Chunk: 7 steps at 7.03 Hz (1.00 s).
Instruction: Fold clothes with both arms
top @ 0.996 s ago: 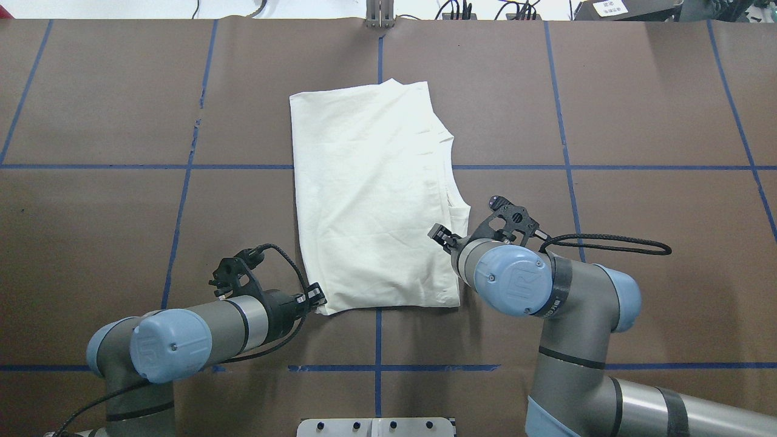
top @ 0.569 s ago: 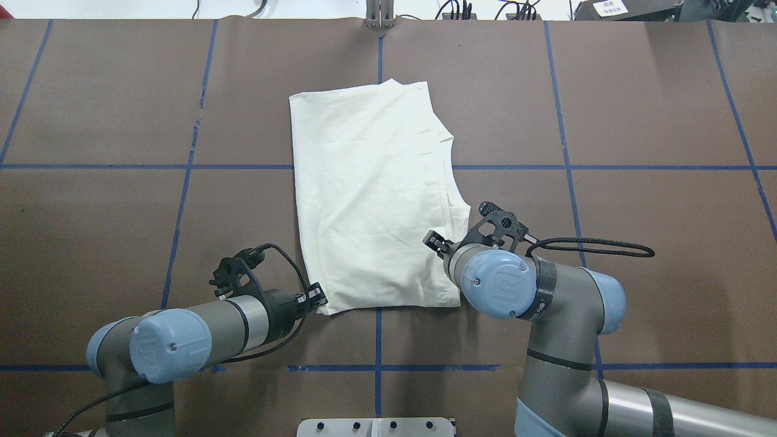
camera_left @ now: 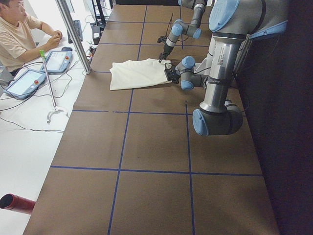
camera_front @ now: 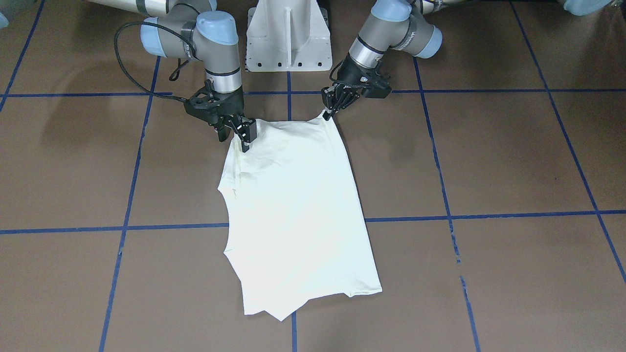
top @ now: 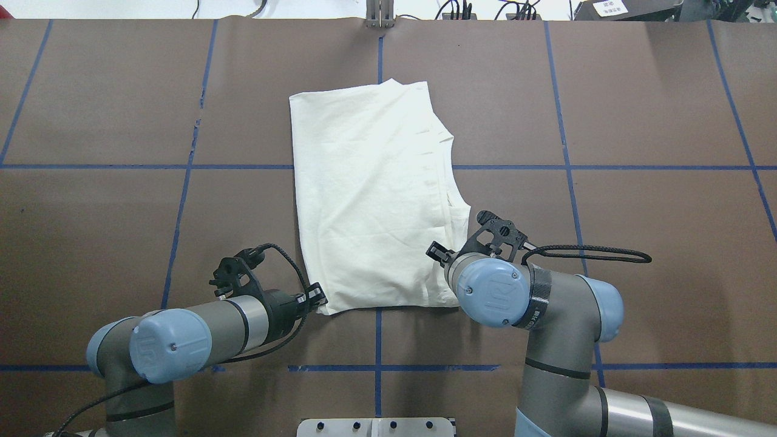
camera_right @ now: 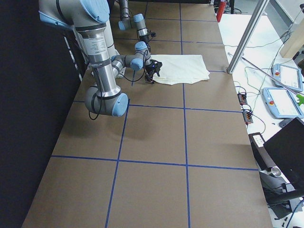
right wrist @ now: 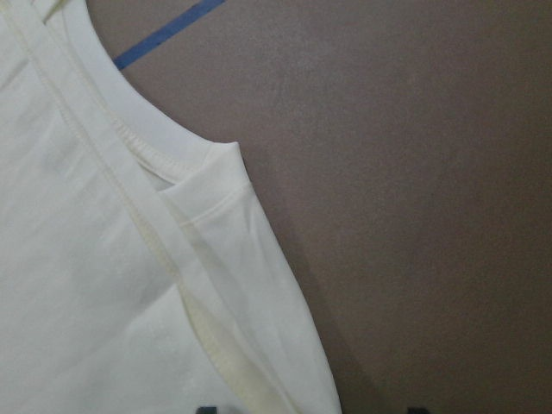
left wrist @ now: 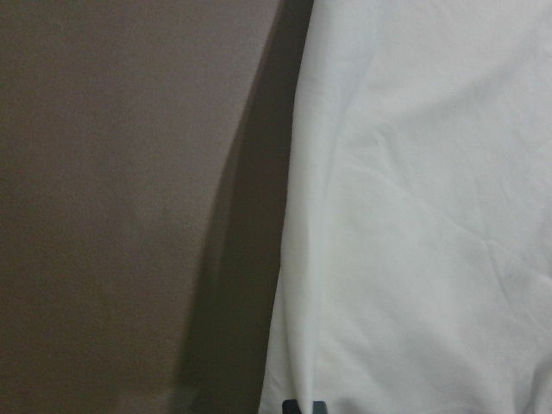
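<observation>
A wide table (top: 637,109) covered in matt brown paper, ruled into large squares by blue tape lines (top: 607,167), fills the scene. In its middle lies the cream-white shirt (top: 370,200), plain side up, folded into a long, soft-cornered panel. Its long axis runs straight away from me, with the near edge just in front of my wrists. The cotton is thin and lightly creased, stacked in offset layers along its right side.

My left arm (top: 200,334) and right arm (top: 546,315), grey tubes with light-blue caps, reach in from either side, about equally close to that near edge. My left gripper (camera_front: 328,113) is pinched closed on the near left corner, which stands up in a small peak. My right gripper (camera_front: 242,137) is over the near right corner, jaws apart, clamping nothing. Its wrist view shows the cloth's edge running between them, beside the stitched neckband (right wrist: 129,121). I judge the right must close before both corners can travel to the far edge.
</observation>
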Each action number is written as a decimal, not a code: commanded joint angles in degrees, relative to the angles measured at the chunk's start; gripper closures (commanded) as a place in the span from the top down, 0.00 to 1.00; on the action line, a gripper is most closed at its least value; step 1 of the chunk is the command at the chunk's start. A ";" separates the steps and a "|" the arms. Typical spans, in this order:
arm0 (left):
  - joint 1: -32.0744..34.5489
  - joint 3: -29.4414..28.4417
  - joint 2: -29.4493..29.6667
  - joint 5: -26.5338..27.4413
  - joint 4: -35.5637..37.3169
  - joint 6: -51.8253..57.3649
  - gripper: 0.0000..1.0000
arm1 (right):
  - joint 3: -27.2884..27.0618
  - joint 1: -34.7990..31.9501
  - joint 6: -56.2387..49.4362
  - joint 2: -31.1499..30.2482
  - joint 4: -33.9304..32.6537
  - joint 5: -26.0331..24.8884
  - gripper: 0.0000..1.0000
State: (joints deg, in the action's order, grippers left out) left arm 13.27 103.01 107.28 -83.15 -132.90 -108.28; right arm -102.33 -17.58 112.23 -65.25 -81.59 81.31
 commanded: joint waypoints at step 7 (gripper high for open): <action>0.00 0.87 0.04 -0.17 0.01 0.53 0.00 | -1.82 0.44 0.97 0.30 0.47 -0.62 0.00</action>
State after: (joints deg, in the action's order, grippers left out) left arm 13.27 103.25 107.35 -83.19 -132.96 -107.92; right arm -103.26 -17.17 113.08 -64.88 -81.14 80.95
